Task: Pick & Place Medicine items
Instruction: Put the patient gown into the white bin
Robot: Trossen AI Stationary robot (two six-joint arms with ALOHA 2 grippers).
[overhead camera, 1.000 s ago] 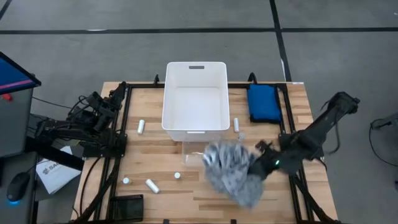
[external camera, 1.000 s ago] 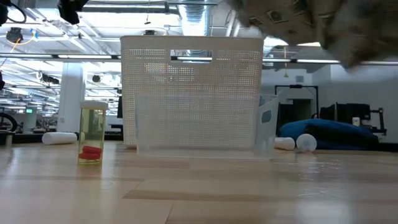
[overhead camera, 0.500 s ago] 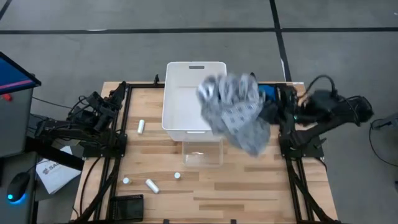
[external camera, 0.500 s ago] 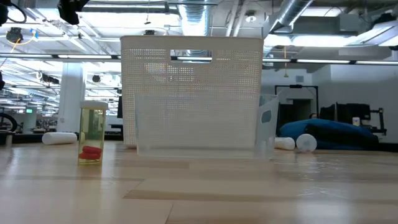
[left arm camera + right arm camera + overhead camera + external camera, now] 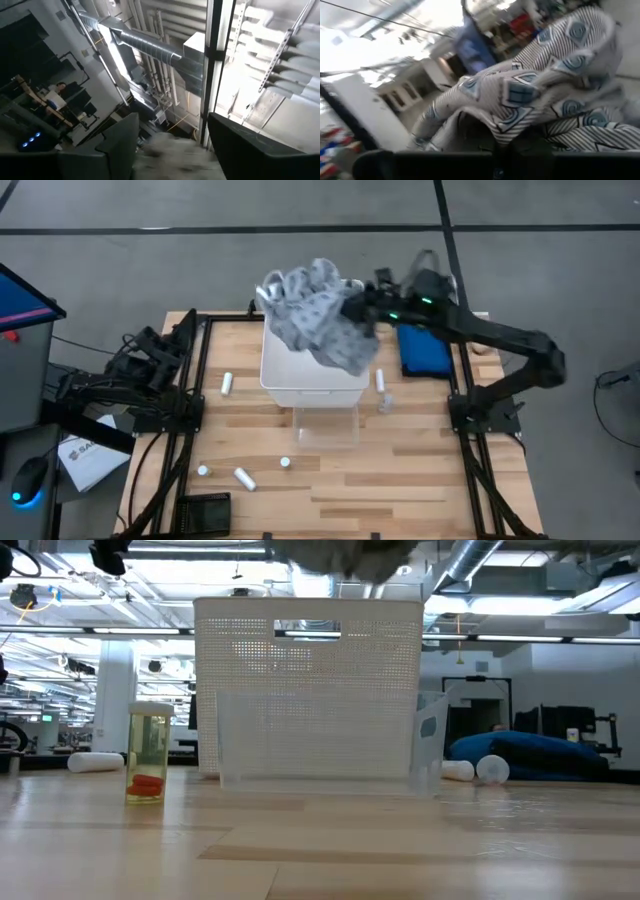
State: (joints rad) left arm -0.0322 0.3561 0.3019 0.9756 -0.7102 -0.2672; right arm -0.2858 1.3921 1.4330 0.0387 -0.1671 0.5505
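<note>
The medicine items [image 5: 244,478] lie scattered on the tabletop [image 5: 400,470], well apart from the right claw [image 5: 352,310], which is raised over the white bin [image 5: 312,385] pinching the grey patterned cloth [image 5: 315,315]. Best, I judge, to carry the cloth clear without dragging it. Two items [image 5: 380,380] sit nearer, below the claw beside the bin. The left claw [image 5: 185,330] waits at its edge, fingers spread.

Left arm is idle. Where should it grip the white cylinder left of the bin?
Grip the white cylinder at mid-length, coming from straight above and closing across its narrow width. It lies flat, with its long axis running front to back, and nothing touches its sides.
</note>
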